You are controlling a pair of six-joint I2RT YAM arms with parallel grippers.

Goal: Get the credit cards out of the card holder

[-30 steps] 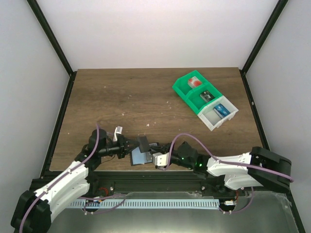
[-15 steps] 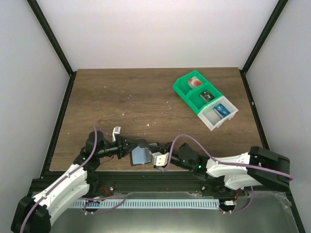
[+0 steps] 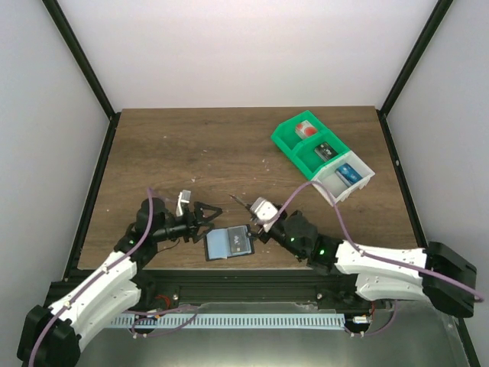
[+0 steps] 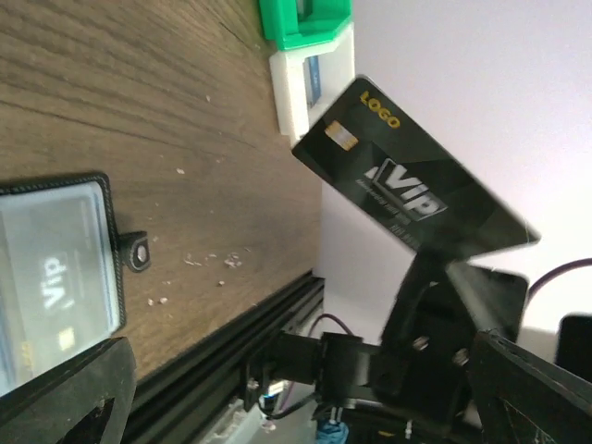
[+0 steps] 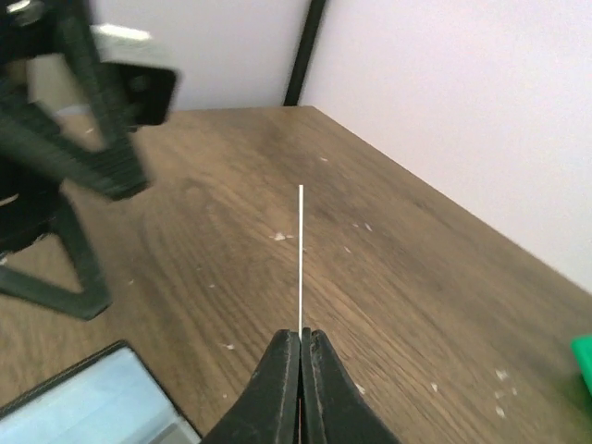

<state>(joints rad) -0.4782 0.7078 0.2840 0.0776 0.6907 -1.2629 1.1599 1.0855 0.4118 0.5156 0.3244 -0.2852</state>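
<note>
R gripper (image 5: 301, 344) pinched shut on one short edge of a dark VIP credit card (image 4: 416, 185), held up off the table (image 3: 191, 153) — thin, stiff, slick, so pinch firmly near an edge. L gripper (image 3: 208, 218) spread wide, just beside the card holder (image 3: 228, 243) — lying flat, second card (image 4: 55, 277) inside.

The card holder (image 3: 228, 243) lay flat on the table (image 3: 191, 145) close to its near edge, about midway along. The left gripper (image 3: 209, 215) sat just left of it, jaws apart. The right gripper (image 5: 301, 342) was just behind it, toward the right, with a credit card (image 4: 416, 176) pinched in it, clear of the table. A compartment bin (image 3: 321, 157) stood toward the far right corner, well apart.
</note>
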